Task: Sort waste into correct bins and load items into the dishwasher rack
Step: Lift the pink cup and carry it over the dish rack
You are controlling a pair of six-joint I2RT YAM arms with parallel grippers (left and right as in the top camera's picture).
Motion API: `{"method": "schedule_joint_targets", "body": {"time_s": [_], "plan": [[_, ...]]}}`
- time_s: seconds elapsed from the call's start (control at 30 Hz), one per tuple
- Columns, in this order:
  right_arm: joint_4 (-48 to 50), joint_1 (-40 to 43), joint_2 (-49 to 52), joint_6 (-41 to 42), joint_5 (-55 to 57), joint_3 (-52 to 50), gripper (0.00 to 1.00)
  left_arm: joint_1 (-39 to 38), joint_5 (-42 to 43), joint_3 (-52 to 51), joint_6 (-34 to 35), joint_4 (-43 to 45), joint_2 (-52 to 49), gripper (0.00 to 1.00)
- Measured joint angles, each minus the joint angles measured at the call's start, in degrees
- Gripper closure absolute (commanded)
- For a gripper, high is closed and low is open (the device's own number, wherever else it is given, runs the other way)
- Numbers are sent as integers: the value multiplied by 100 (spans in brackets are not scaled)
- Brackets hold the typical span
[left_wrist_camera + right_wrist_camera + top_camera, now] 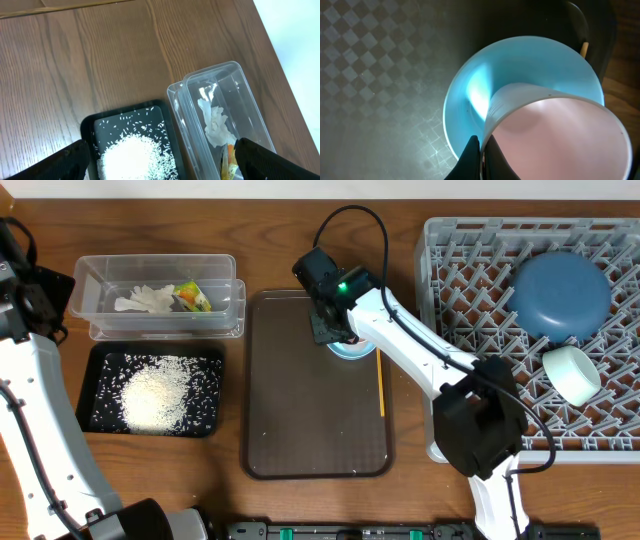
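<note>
Rack (470, 270) overhead is carrying dark-blue plate (560, 295) and bowl (572, 373); right gripper (333, 330) is hovering at the light-blue dish (352, 350) on the brown tray (300, 420).
Left wrist: left gripper (167, 162) is gaping empty above the black tray (107, 125).
Right wrist: fingers (467, 162) are pinching the pink cup (555, 135) by its rim inside that dish.

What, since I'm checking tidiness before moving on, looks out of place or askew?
The pink cup sits nested, seemingly tilted, in the light-blue dish on the brown tray, the right gripper pinching its rim. In the rack, the mint-white bowl lies on its side rather than upright.
</note>
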State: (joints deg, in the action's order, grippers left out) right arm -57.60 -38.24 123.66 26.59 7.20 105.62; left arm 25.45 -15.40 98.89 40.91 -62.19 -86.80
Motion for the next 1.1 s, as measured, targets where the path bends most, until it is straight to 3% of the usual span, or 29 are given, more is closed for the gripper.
{"method": "schedule_joint_targets", "body": {"time_s": [0.17, 0.4, 0.67, 0.87, 1.1], "plan": [[-247, 9, -402, 0, -24, -7, 99, 0, 0, 0, 0, 0, 0, 5], [-713, 258, -1731, 0, -48, -4, 99, 0, 0, 0, 0, -2, 0, 5], [-1495, 1469, -2680, -9, -306, -2, 99, 0, 0, 0, 0, -2, 0, 5], [-1759, 2588, -2756, -455, -1346, -4, 99, 0, 0, 0, 0, -2, 0, 5], [-1847, 3860, -2756, -1532, -3801, -4, 99, 0, 0, 0, 0, -2, 0, 5]]}}
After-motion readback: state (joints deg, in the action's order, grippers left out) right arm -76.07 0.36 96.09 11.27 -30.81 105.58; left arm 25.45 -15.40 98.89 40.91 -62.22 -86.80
